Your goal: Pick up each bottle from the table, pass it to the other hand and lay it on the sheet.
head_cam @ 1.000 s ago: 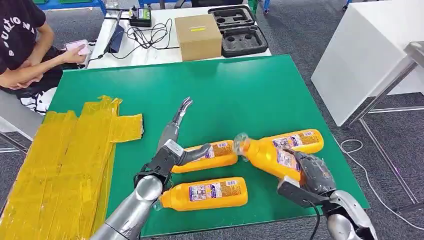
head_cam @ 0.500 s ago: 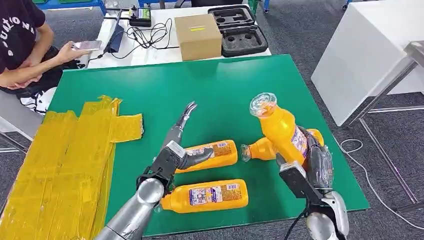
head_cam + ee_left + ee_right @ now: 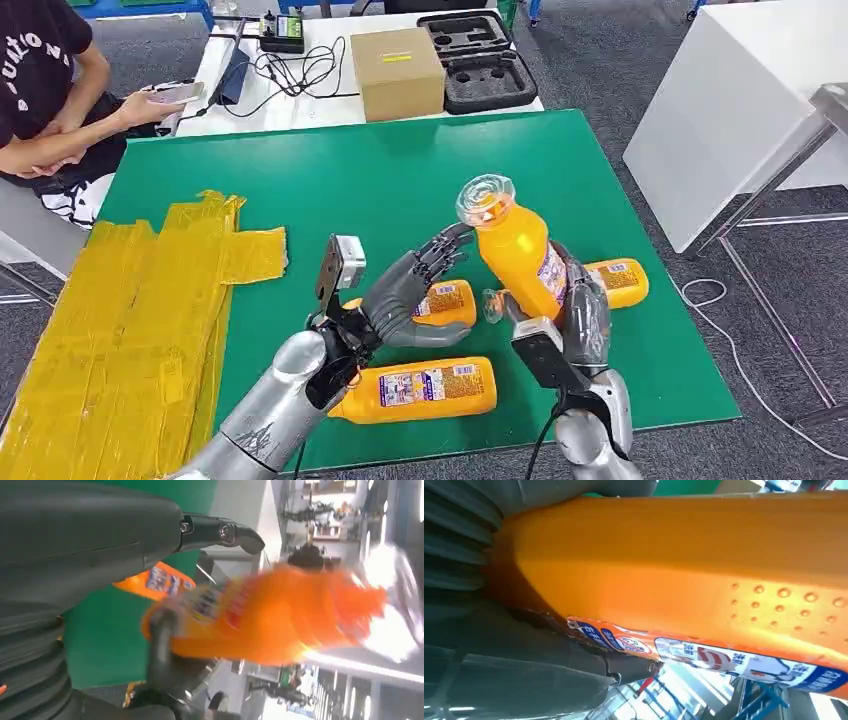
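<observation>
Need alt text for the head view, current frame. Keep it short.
The robot's right hand holds an orange bottle upright above a green table, while its open left hand reaches toward it. Three more orange bottles lie on the table below the hands, a yellow sheet covers the table's left end, and a seated person holds a phone beyond it.

Orange bottles: four. One upright and lifted (image 3: 515, 255); three lying on the green bench (image 3: 400, 170), at near centre (image 3: 425, 387), centre (image 3: 445, 303) and right (image 3: 618, 280). Yellow sheet (image 3: 130, 320): one, left side of bench. Cardboard box (image 3: 397, 72): one, far. Black foam trays (image 3: 478, 58): two, far right of box. Robot hands: two, left (image 3: 405, 290) and right (image 3: 580, 320). Person (image 3: 45, 90): one, far left.
</observation>
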Controlling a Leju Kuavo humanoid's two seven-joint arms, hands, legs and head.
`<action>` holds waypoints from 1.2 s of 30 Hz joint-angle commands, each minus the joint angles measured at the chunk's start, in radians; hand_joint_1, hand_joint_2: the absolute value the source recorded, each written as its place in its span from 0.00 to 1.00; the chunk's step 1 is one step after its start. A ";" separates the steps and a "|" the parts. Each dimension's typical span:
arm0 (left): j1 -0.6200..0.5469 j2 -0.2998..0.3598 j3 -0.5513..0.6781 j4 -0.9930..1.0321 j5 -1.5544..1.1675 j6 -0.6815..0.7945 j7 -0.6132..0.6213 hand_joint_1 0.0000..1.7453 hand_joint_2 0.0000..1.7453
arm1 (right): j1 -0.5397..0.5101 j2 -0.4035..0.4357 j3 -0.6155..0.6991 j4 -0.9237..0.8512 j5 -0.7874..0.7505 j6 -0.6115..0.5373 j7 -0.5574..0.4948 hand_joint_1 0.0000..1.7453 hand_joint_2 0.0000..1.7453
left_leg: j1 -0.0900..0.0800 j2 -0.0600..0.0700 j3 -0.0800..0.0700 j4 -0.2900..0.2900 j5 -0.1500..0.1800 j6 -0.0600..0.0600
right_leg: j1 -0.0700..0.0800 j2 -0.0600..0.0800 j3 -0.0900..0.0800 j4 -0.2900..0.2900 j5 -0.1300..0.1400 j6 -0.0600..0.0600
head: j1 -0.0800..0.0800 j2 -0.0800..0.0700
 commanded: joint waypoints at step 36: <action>-0.108 0.026 -0.131 0.075 0.071 0.121 0.008 0.00 1.00 | -0.125 -0.023 0.300 0.136 -0.357 0.368 -0.085 1.00 1.00 | 0.002 -0.001 0.004 0.001 -0.002 -0.002 | 0.002 0.001 0.004 -0.001 -0.002 -0.003 | 0.000 0.000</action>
